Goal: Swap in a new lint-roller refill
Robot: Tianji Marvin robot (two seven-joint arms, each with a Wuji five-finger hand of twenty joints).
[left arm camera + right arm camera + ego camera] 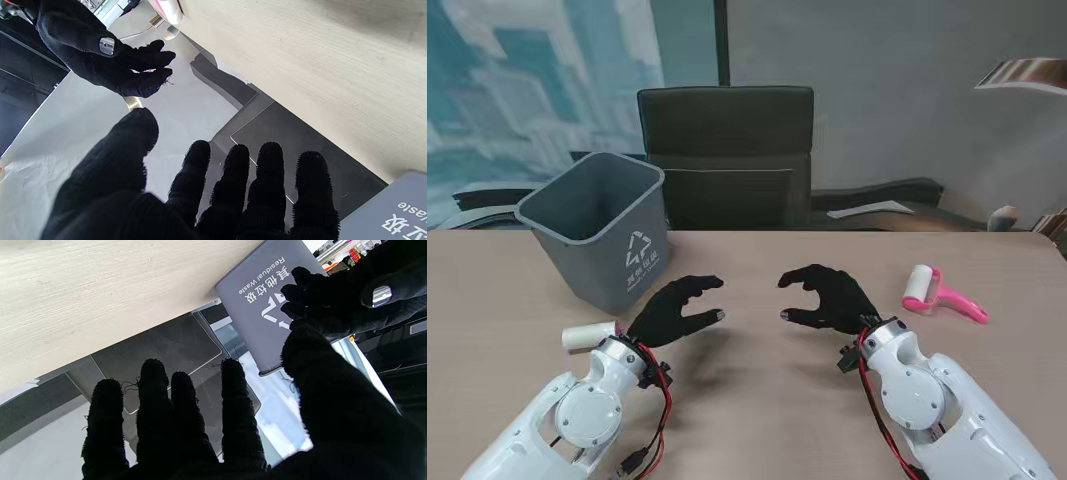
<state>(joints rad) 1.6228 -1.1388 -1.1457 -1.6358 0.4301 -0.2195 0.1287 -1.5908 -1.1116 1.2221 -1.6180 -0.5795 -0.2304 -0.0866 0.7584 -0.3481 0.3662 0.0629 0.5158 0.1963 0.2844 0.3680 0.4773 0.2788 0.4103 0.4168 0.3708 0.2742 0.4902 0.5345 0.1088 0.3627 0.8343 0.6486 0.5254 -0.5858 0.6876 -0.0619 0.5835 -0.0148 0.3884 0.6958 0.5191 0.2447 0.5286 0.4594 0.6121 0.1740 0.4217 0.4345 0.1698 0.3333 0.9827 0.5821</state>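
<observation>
- Pink-handled lint roller with its white roll [939, 295] lies on our right side of the table, apart from both hands.
- White cylindrical refill [587, 336] lies just beside our left wrist.
- Our left hand [675, 310] and right hand [827, 297] hover empty, fingers spread, probably poised to reach.
- Grey plastic waste bin [607, 230] likely awaits the spent roll.

White arms [577, 410], black-gloved hands, red cables [665, 385]

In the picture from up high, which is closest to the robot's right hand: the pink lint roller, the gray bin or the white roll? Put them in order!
From the right hand:
1. Pink lint roller, on the table just to its right.
2. Gray bin, across on the left, farther from me.
3. White roll, far left, beside the left arm's wrist.
</observation>
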